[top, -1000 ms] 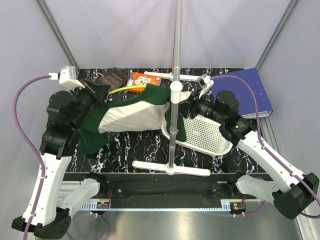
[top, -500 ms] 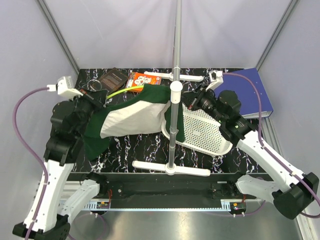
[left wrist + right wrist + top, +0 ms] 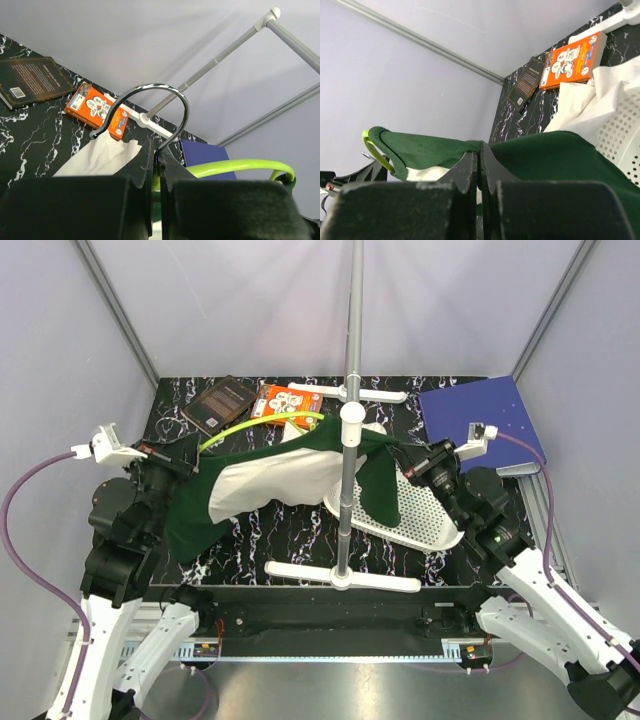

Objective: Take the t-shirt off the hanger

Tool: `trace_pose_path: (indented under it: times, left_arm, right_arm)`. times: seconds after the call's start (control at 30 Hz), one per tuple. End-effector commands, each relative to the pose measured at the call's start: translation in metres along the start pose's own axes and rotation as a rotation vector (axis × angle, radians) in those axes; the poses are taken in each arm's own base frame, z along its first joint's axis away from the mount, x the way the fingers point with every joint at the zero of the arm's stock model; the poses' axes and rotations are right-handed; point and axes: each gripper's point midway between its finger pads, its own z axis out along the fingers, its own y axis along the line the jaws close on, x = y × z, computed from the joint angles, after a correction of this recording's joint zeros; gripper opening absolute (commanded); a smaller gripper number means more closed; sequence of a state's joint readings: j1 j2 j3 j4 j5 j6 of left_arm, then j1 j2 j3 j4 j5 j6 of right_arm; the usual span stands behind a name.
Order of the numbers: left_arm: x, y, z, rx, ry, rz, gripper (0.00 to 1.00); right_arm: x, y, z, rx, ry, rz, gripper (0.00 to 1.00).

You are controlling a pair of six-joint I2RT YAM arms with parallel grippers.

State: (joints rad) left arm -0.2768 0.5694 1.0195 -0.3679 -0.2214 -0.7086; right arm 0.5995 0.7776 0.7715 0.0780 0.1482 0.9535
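Now my right tool [image 3: 480, 150] has snapped shut on the t-shirt's [image 3: 280, 480] dark green cloth and drawn it rightward, while my left tool [image 3: 159, 156], clenched on the hanger's [image 3: 235, 164] chrome hook [image 3: 151, 86], has pulled left. So 1 lime arm of the hanger is bared, yet the shirt is not off. It sags, soft and creased, stretched between my 2 tools above the marbled worktop [image 3: 290, 535]. The hanger is thin, smooth, curved tubing.
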Motion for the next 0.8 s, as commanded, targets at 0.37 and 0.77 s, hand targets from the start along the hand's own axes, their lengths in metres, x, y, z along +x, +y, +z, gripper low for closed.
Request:
trace_pose_path:
  times: [0.37, 0.77]
  left_arm:
    - [-0.065, -0.007, -0.012, -0.016, -0.268, -0.086, 0.0]
    - [-0.043, -0.062, 0.013, 0.201, -0.104, -0.288, 0.0]
  right_arm:
    - [-0.021, -0.056, -0.017, 0.136, -0.215, 0.154, 0.0]
    - [0.054, 0.061, 0.031, -0.388, 0.314, -0.232, 0.0]
